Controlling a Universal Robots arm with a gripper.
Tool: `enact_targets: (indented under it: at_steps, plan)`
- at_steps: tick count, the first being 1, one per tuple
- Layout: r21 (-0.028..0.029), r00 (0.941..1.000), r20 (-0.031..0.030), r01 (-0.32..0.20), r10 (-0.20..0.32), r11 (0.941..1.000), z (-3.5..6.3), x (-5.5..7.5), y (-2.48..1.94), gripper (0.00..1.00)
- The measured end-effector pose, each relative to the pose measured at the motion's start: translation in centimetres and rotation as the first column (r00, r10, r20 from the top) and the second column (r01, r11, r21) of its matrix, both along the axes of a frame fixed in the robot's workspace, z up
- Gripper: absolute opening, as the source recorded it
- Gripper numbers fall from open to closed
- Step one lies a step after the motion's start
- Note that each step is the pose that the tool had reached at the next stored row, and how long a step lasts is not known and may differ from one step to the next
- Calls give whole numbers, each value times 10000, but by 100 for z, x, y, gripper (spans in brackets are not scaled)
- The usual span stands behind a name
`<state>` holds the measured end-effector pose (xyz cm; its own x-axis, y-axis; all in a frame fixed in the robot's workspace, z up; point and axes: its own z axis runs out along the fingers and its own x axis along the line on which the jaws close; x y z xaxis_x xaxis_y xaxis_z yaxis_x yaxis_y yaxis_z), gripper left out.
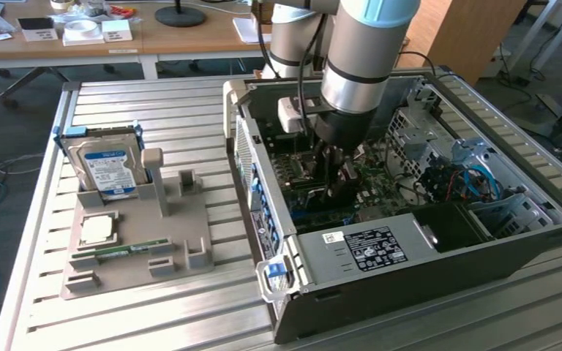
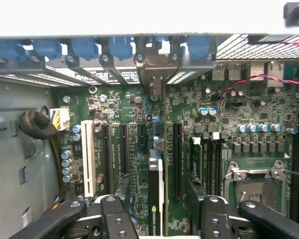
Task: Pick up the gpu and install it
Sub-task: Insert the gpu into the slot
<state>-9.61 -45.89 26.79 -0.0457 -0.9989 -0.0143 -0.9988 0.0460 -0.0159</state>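
The gpu (image 2: pixel 156 174) stands edge-on in a motherboard slot, a thin dark card whose pale metal bracket (image 2: pixel 152 74) meets the case's rear wall. My gripper (image 2: pixel 158 194) straddles it, open. One dark fingertip (image 2: pixel 122 186) stands on one side of the card and the other fingertip (image 2: pixel 194 189) on the opposite side, each with a small gap to the card. In the exterior view my gripper (image 1: pixel 338 186) reaches down inside the open computer case (image 1: pixel 408 263), just above the motherboard, and hides the card.
Empty expansion slots (image 2: pixel 122 149) and a white slot (image 2: pixel 87 159) flank the card. A CPU socket (image 2: pixel 254 184) and a coiled cable (image 2: pixel 35 124) lie nearby. A grey holder (image 1: pixel 135 248) beside the case carries a blue-labelled hard drive (image 1: pixel 105 164), a CPU chip (image 1: pixel 99 228) and a green memory stick (image 1: pixel 125 251).
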Motion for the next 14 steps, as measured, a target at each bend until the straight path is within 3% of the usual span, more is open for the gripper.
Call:
enact_targets:
  at_steps: [10, 14]
  plan:
    - [0, 10000, 0, -1, 1, 10000, 248, 0, 0, 57]
    - [1, 10000, 1, -1, 1, 10000, 293, 0, 1, 57]
